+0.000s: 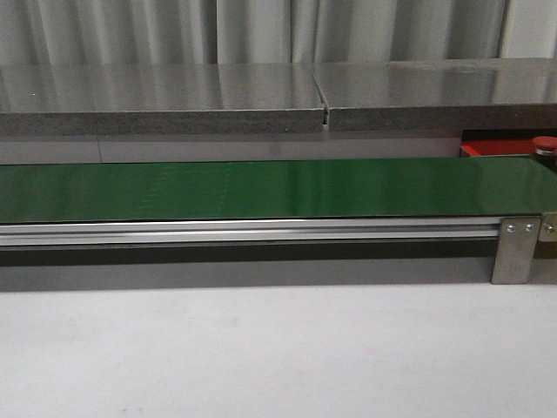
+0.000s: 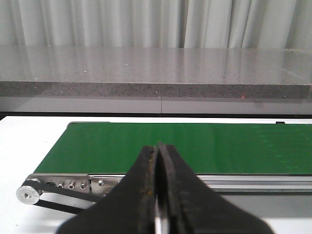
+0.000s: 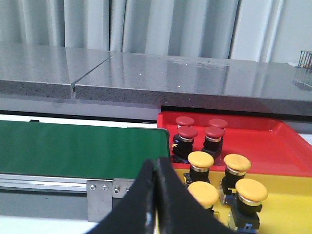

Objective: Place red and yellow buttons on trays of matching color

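Both our left gripper and right gripper have fingers pressed together, holding nothing. Red buttons already sit on the red tray at the belt's right end, yellow buttons on the yellow tray. We should wait, spreading fingers only once another button arrives.

No readable text, labels, brands, numbers or signs were found in any view. Belt, trays and buttons carried no legible markings; surfaces were plain.
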